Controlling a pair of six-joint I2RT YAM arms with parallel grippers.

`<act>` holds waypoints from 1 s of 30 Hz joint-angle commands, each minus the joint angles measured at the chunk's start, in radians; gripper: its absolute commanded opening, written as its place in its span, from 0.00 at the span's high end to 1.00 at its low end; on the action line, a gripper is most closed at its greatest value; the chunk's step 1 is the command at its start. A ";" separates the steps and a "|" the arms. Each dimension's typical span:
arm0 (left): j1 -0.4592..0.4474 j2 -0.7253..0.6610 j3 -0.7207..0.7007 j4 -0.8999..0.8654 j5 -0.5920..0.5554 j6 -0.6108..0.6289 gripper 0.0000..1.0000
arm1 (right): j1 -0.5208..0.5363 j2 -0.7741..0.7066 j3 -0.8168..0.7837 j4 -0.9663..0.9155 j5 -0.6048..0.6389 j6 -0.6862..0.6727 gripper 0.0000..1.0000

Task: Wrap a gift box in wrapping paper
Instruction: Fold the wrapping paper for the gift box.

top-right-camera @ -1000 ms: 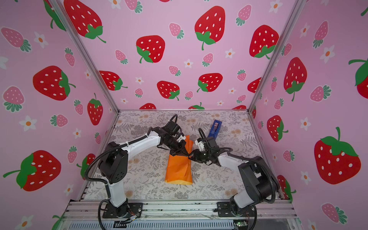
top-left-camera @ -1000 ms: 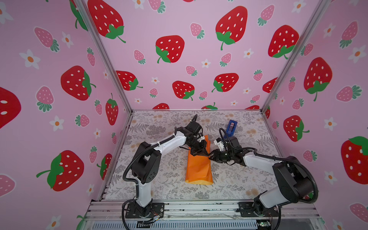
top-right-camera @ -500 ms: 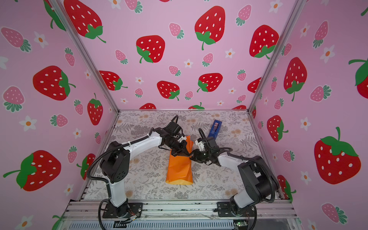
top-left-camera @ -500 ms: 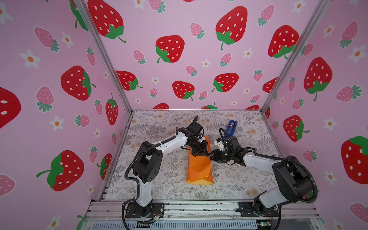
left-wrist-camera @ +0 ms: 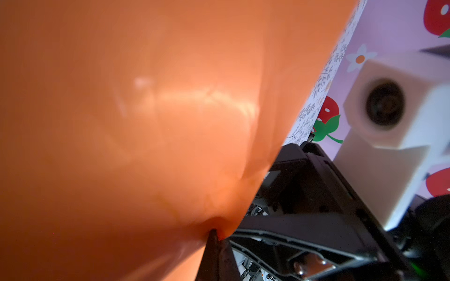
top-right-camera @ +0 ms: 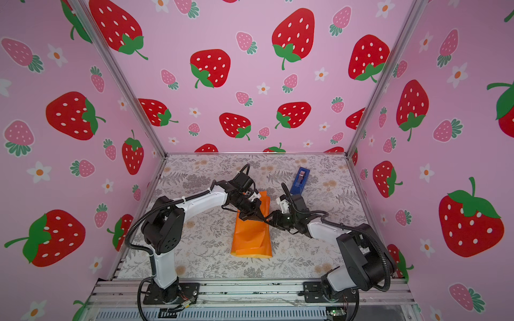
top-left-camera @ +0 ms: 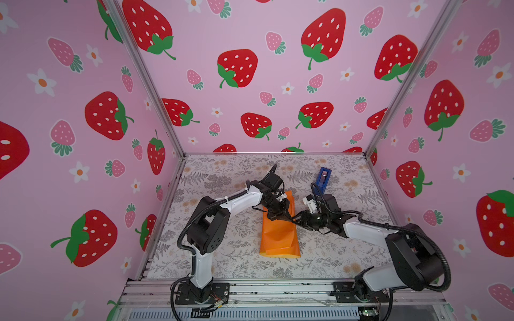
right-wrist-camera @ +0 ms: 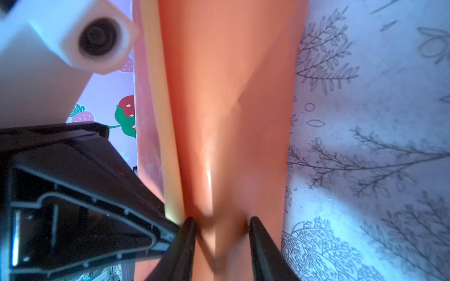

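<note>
The wrapping paper (top-left-camera: 279, 236) (top-right-camera: 251, 236) lies folded into a long glossy orange strip on the table's middle. The gift box is hidden. My left gripper (top-left-camera: 286, 218) (top-right-camera: 261, 218) is shut, and its tips (left-wrist-camera: 215, 234) press into the paper (left-wrist-camera: 146, 121) near the strip's far right edge. My right gripper (top-left-camera: 295, 220) (top-right-camera: 270, 221) meets it from the right. Its jaws stand apart in the right wrist view, with the gripper (right-wrist-camera: 220, 220) resting its tips on a ridge of paper (right-wrist-camera: 231, 121) that runs between them.
A blue tape dispenser (top-left-camera: 322, 178) (top-right-camera: 300, 178) stands behind the right arm on the grey floral covering (top-left-camera: 222, 172). Pink strawberry walls close in three sides. The two wrists sit very close, each camera housing (left-wrist-camera: 389, 109) (right-wrist-camera: 73, 36) showing in the other's view.
The left wrist has shifted slightly over the paper's far part. The right gripper has shifted slightly to the right and toward the front, and the paper's front end slightly to the right.
</note>
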 commanded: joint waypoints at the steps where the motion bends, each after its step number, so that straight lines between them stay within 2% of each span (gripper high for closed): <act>1: -0.021 0.058 -0.031 0.000 -0.043 0.019 1.00 | -0.002 -0.048 -0.010 0.009 -0.023 0.012 0.57; 5: -0.020 0.061 -0.033 -0.018 -0.052 0.033 1.00 | -0.047 -0.117 -0.033 0.007 -0.017 0.025 0.56; 7: -0.020 0.064 -0.032 -0.020 -0.052 0.035 1.00 | -0.066 -0.123 -0.029 0.012 -0.031 0.026 0.49; 13: -0.020 0.054 -0.027 -0.018 -0.055 0.034 1.00 | -0.079 -0.045 -0.032 0.179 -0.138 0.105 0.36; 18: -0.020 0.044 -0.018 -0.026 -0.058 0.035 1.00 | -0.079 0.006 0.000 0.125 -0.117 0.072 0.27; 22: -0.021 0.037 -0.012 -0.026 -0.057 0.028 1.00 | -0.079 0.034 -0.004 0.155 -0.146 0.088 0.26; 30: -0.022 0.014 0.048 -0.038 -0.037 0.014 1.00 | -0.069 0.043 -0.042 0.337 -0.222 0.210 0.32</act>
